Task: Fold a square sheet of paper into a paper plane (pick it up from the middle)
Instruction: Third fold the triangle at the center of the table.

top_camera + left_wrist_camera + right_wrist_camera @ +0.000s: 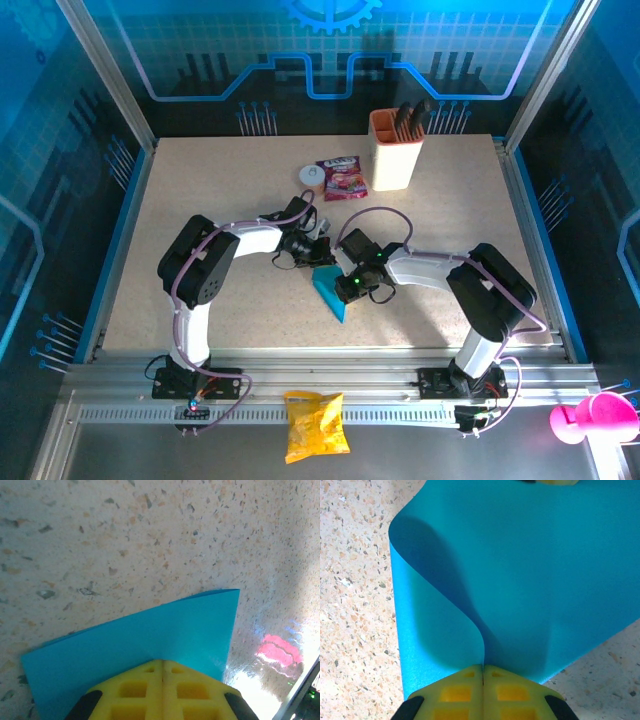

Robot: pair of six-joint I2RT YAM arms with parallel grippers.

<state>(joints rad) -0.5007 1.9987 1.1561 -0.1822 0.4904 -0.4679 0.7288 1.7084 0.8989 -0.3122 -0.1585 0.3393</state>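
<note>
My left gripper (162,664) has its yellow fingers pressed flat together, pinching one edge of the square sheet of paper (150,635). The sheet spreads away from my fingertips low over the surface, with one corner at the upper right.

My right gripper (483,669) is closed just as tight on another edge of the same sheet. There the cyan paper rises into a soft rolled curl on the left rather than a sharp crease.

From above, both grippers meet near the middle of the table (230,200). The paper shows as a small blue wedge between my forearms, pointing toward the near edge.

The table is a pale, speckled, stone-like top, with bright glare at the right of the left wrist view. Toward the back stands a beige holder cup (395,155) with dark tools in it. A pink-red snack packet (342,178) lies just to its left, and a small white round object (313,176) sits beside that.

My bases are bolted to an aluminium rail (330,382) along the near edge. A yellow crinkled snack bag (315,425) lies on the grey ledge in front of it, and a pink plastic object (592,418) sits at the right end. Blue panels (330,40) printed with circuit lines and a gear enclose the space.
</note>
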